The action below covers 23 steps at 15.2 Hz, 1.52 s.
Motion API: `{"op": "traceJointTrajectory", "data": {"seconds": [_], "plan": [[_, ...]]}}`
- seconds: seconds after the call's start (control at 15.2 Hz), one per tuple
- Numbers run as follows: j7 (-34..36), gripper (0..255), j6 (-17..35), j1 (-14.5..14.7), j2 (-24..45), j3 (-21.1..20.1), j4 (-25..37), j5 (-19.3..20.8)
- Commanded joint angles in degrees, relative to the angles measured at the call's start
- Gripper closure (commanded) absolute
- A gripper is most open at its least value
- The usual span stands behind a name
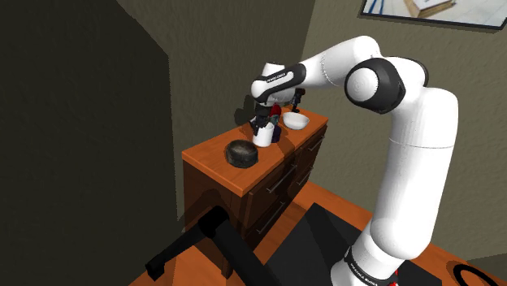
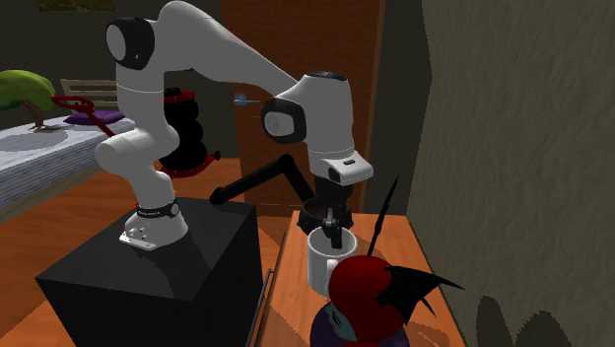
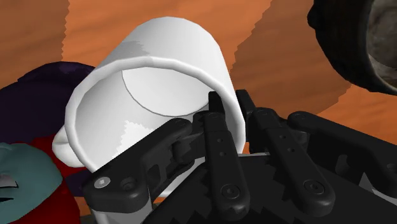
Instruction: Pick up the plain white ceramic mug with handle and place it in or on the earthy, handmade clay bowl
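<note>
A plain white mug [image 1: 262, 136] stands on the wooden dresser top [image 1: 213, 156], with its handle toward a red and blue figurine. My gripper [image 1: 262, 123] comes down on it from above. In the wrist view the mug [image 3: 153, 83] shows its open mouth, and my gripper [image 3: 230, 105] is shut on the rim wall, one finger inside and one outside. The dark, rough clay bowl [image 1: 241, 153] sits close beside the mug toward the dresser's near end. Its grey inside [image 3: 382, 44] shows past the fingers. From the second exterior view, the mug [image 2: 323, 264] is under the gripper [image 2: 333, 235].
A white bowl [image 1: 296, 121] sits farther back on the dresser. The red and blue figurine [image 2: 370, 296] stands right against the mug. A dark wall [image 1: 81, 122] borders the dresser on the shoulder view's left. A black chair base [image 1: 213, 236] lies on the floor in front.
</note>
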<state>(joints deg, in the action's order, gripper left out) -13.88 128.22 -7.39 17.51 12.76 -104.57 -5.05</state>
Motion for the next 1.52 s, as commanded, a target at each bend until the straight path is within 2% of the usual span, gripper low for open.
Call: {"op": "traceJointTrajectory", "data": {"seconds": [0.0, 1.45], "plan": [[0.22, 255, -1.33, 0.10, -0.70, 0.07, 0.66, 0.25], [1.21, 255, -16.95, 0.22, -4.66, 0.55, 12.43, 1.66]]}}
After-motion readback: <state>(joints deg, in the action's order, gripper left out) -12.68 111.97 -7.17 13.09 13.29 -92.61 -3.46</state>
